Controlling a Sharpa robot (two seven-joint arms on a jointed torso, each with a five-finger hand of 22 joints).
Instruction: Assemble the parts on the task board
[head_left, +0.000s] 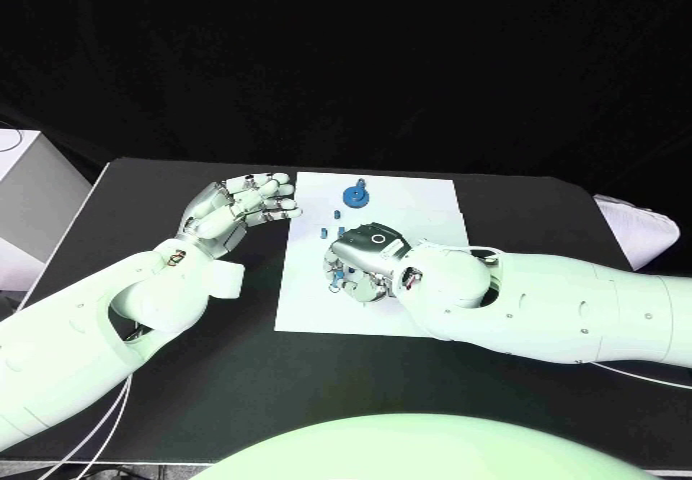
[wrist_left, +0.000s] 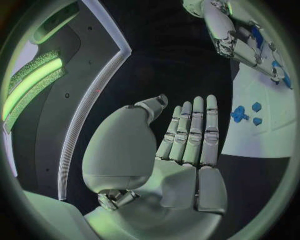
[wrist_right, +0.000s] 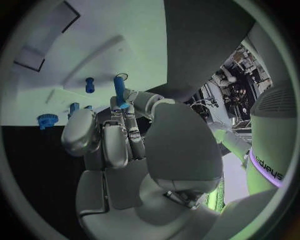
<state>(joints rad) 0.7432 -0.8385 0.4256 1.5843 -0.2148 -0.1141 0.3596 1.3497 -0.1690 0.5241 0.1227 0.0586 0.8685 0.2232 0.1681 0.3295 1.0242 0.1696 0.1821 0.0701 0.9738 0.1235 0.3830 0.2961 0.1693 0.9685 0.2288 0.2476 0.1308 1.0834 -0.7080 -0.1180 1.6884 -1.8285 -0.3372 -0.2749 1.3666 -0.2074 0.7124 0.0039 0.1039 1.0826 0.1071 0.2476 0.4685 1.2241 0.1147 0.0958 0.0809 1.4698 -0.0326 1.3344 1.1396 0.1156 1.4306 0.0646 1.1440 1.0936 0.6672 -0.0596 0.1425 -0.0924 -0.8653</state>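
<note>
On the white task board in the middle of the black surface, I judge the assembly to be only partly under way. My right hand sits over the board's near-left part, and the right wrist view shows its fingers pinching a slim blue peg upright, tip raised just above the board, so I take this piece as in hand but not yet seated. Just beside it in that view stands a shorter blue peg, and nearer the board's edge lies a round toothed blue part, with another small blue piece close by; I cannot tell whether any of these are properly fitted. At the far middle of the board a larger blue part rests apart from the rest, and three tiny blue pieces lie between it and my right hand. My left hand hovers at the board's far-left edge, fingers straight and apart, holding nothing. Most of the seating seems left to do
</note>
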